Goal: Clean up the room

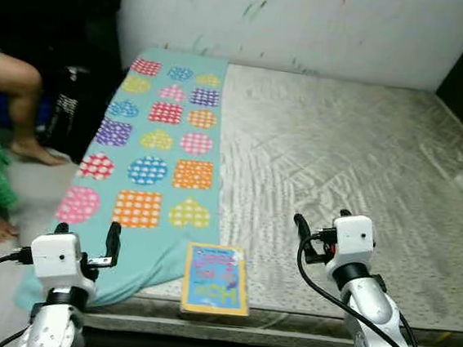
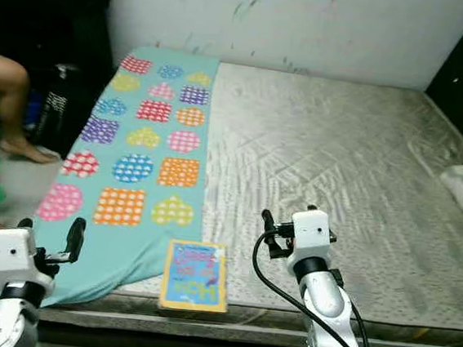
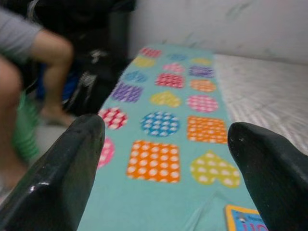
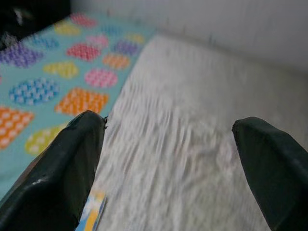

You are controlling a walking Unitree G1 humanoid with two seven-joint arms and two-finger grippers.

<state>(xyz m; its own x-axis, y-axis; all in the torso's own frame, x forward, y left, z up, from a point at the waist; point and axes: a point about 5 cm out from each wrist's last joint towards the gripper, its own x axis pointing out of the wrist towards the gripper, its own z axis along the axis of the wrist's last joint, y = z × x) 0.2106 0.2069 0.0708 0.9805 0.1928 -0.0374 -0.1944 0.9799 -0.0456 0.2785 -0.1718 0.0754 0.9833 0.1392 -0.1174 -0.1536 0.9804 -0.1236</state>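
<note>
Clearly both grippers' fingers [image 3: 72, 163] [image 4: 72, 163] spread wide, gripping nothing

The 2 head views look forward and down from the foot of the mattress [image 1: 340, 151], blanket [image 1: 156, 142] toward 11 o'clock. Each wrist camera looks low along its fingers; both catch the blanket and book [image 1: 215, 279].

We see a colorful book [image 1: 216, 279] lying flat at the mattress's [image 1: 356, 161] near edge, touching the teal spotted-hearts blanket [image 1: 156, 146].
</note>
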